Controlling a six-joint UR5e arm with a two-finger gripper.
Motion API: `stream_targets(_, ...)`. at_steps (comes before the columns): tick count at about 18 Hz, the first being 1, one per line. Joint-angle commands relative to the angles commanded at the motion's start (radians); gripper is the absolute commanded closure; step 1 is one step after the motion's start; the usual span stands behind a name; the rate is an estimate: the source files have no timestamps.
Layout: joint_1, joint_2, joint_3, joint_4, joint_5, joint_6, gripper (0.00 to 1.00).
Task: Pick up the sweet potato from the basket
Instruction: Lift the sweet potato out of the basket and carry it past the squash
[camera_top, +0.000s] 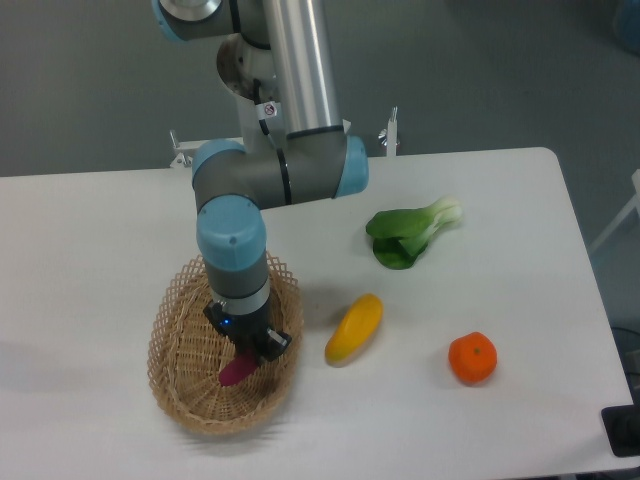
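The woven light-tan wicker basket (180, 385) sits at the front left of the white table. The magenta-purple sweet potato (234, 371) lies inside it, near the middle, with only its lower left end showing. My gripper (248, 352) is down inside the basket, directly over the sweet potato, and its dark fingers hide the rest of the tuber. The fingers sit at the sweet potato's upper end; I cannot tell whether they are closed on it or just around it.
A yellow-orange oblong fruit (354, 328) lies just right of the basket. A green bok choy (410, 234) lies further back right. An orange (472, 358) sits at the front right. The arm's grey and blue links (270, 180) rise above the basket.
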Motion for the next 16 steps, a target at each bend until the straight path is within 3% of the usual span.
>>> stream_targets(5,0.121,0.072,0.012,-0.018,-0.006,0.121,0.91)
stream_targets(8,0.225,0.113,0.015,-0.083,-0.009,0.25,0.91)
stream_targets(12,0.368,0.123,0.02,-0.113,-0.021,0.466,0.91)
stream_targets(16,0.511,0.126,0.083,-0.218,-0.064,0.641,0.91)
